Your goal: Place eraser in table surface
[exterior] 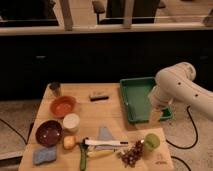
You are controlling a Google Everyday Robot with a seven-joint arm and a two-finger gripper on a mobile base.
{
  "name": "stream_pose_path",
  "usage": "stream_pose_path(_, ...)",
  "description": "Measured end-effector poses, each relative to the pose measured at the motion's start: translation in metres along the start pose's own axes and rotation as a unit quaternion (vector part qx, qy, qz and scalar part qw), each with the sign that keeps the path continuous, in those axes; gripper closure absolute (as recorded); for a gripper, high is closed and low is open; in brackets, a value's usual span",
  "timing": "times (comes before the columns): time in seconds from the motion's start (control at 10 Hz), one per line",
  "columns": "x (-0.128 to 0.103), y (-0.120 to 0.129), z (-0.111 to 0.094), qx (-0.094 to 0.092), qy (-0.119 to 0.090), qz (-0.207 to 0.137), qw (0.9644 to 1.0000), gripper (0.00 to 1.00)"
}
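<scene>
The eraser (99, 96), a small oblong block with a pale top and a dark base, lies on the table surface (107, 114) near its far edge, just left of the green tray (131, 101). My white arm reaches in from the right. Its gripper (156, 116) hangs over the tray's front right corner, well to the right of the eraser. The gripper is open with nothing in it.
On the table are an orange bowl (63, 106), a dark red bowl (48, 132), a white cup (71, 121), a metal cup (55, 88), a blue-grey sponge (44, 155), a white-handled utensil (105, 144), grapes (131, 155) and a green cup (152, 141).
</scene>
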Motion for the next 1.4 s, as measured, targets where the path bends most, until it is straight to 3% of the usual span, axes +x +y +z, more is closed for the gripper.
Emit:
stream_pose_path(0.2, -0.018, 0.001, 0.002, 0.000, -0.010, 0.012, 0.9999, 0.20)
stream_pose_path(0.6, -0.026, 0.000, 0.005, 0.001, -0.025, 0.034, 0.9991, 0.20)
stream_pose_path(0.9, -0.053, 0.000, 0.009, 0.002, -0.042, 0.057, 0.9975, 0.20)
stream_pose_path(1.4, -0.067, -0.005, 0.016, 0.008, -0.059, 0.086, 0.9946, 0.20)
